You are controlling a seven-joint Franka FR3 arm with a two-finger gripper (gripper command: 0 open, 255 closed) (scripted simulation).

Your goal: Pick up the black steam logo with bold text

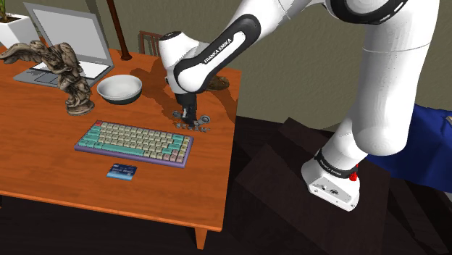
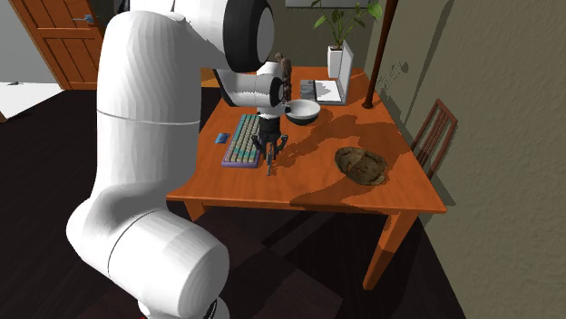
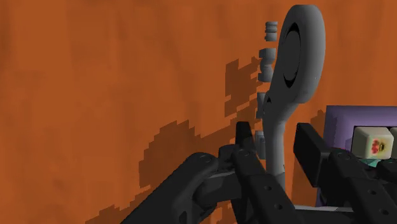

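Note:
The steam logo (image 1: 196,127) looks grey: a round ring with a crank arm and a row of small block letters. It lies flat on the orange wooden table (image 1: 43,174), just off the keyboard's end. My black gripper (image 1: 189,119) reaches straight down onto it. In the wrist view the logo (image 3: 294,57) runs its arm between my fingers. The gripper (image 3: 278,143) is open, with a narrow gap on each side of the arm. From the second exterior view the logo (image 2: 270,164) sits under the gripper (image 2: 269,150).
A pastel keyboard (image 1: 135,143) lies right beside the logo. Behind it stand a white bowl (image 1: 119,88), a brown statue (image 1: 65,69) and a laptop (image 1: 69,36). A small blue card (image 1: 122,171) lies near the front edge. A brown flat object (image 2: 361,165) rests farther along the table.

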